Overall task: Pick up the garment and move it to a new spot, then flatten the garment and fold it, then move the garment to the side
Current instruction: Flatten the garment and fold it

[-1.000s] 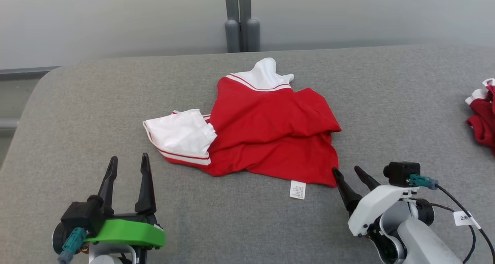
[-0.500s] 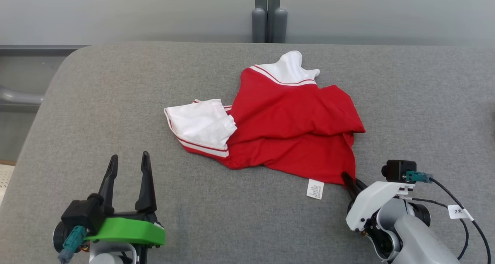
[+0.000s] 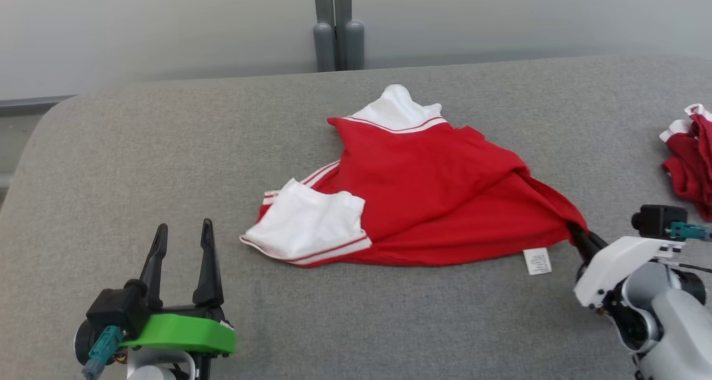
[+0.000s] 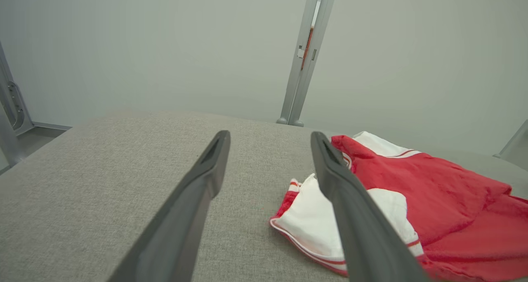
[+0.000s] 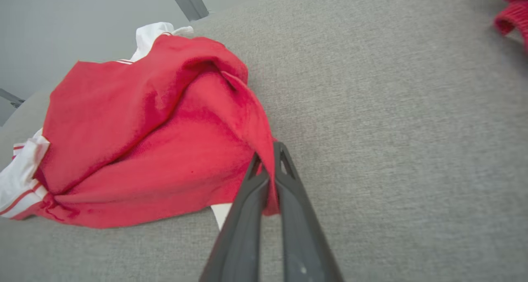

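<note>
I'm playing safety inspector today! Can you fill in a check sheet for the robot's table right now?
Surface: grey fabric-covered table.
Job's things: red-and-white garment, crumpled, one corner stretched rightward; white label beside its hem.
Clutter: second red garment at the right edge.
Grippers: left pincer open, empty; right pincer shut on the garment's corner.
Cables: teal connectors at both wrists, off the cloth.
Surroundings: pale wall, grey post.

The garment lies mid-way across the table, a post behind it. The left gripper sits before it, well apart to the left — the right gripper touches its right corner. A heap lies far right.
</note>
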